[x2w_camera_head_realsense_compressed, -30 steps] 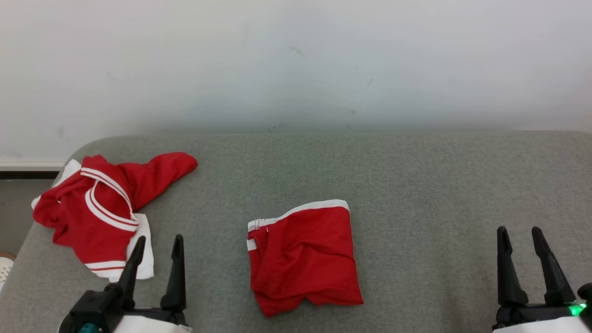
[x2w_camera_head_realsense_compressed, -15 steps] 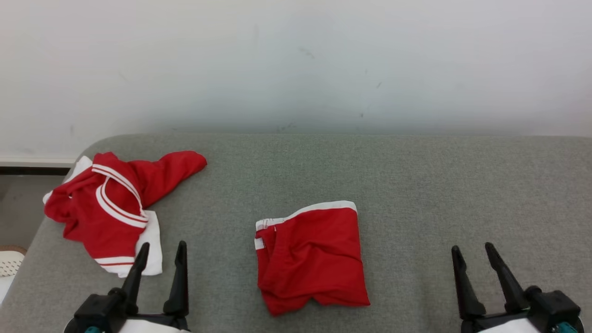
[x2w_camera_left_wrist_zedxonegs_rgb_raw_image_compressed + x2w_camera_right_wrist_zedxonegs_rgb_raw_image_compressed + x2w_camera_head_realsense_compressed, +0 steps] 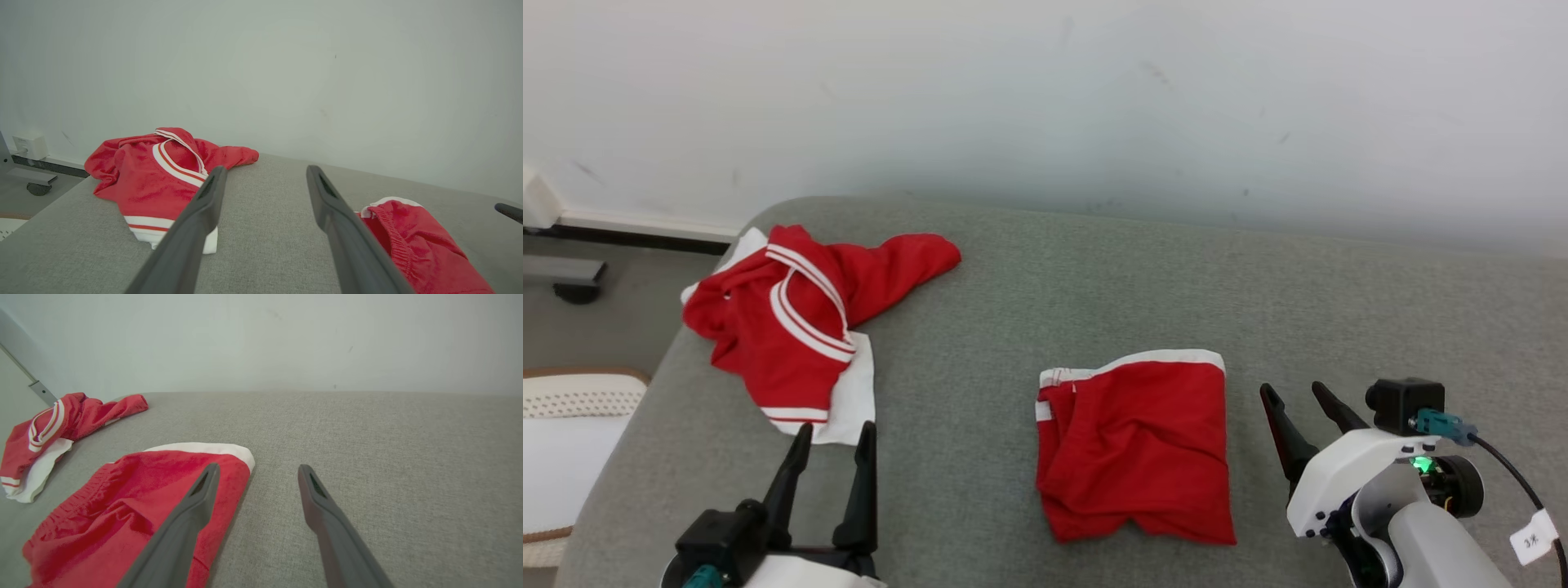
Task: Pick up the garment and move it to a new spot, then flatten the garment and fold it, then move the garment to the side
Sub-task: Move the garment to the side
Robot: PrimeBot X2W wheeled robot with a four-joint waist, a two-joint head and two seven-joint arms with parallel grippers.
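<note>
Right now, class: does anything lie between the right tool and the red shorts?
Nothing visible does. The right tool stands open just right of the red shorts, with bare grey cushion between them; the crumpled red shirt lies away at the far left.

Spread hand between jersey and shorts

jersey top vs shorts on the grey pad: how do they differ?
Pose: the jersey top is a crumpled heap with a sleeve flung out; the shorts lie flatter, squarish.
Trim: the jersey top has striped bands; the shorts one plain white band.
Place: the jersey top sits at the far-left corner of the grey pad; the shorts near the middle.
Shared: both red with white trim.
</note>
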